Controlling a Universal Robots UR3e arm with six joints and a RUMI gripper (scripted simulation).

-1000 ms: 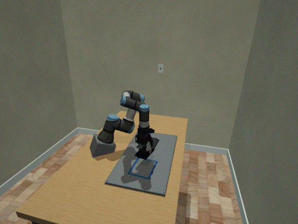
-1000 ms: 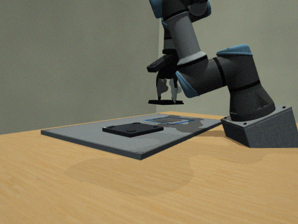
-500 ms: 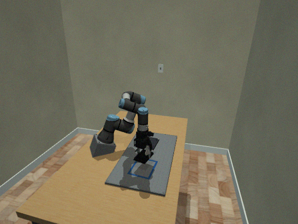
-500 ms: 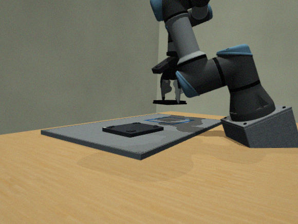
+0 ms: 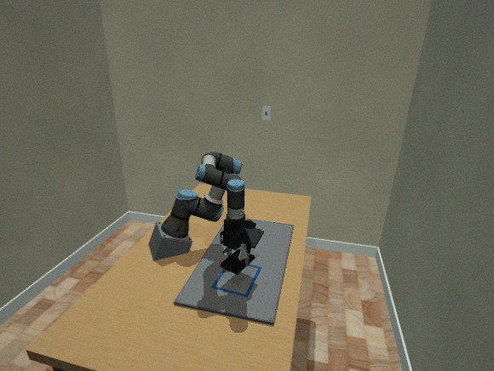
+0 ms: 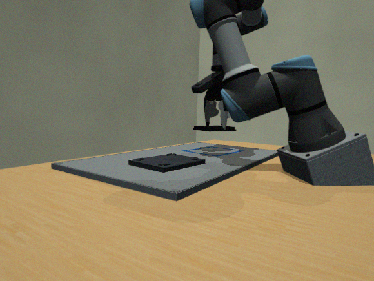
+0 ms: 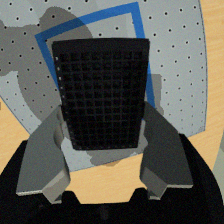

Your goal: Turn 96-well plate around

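My gripper (image 5: 239, 254) (image 6: 214, 124) (image 7: 103, 104) is shut on the black 96-well plate (image 5: 235, 264) (image 6: 214, 128) (image 7: 102, 90) and grips it by its two long sides. It holds the plate level in the air, well above the grey perforated board (image 5: 272, 272) (image 6: 97, 167) (image 7: 175, 50). The plate hangs over a blue-outlined rectangle (image 5: 255, 281) (image 6: 200, 153) (image 7: 75, 24) marked on the board. The black plate nest N1 (image 5: 256, 235) (image 6: 155, 160) lies empty on the board, farther along from the rectangle. I cannot tell which corner of the plate is cut off.
The board lies on a wooden table (image 5: 128, 298) (image 6: 129, 242). The arm's grey base block (image 5: 168, 244) (image 6: 322, 164) stands on the table beside the board. The arm's links reach over the board's near end.
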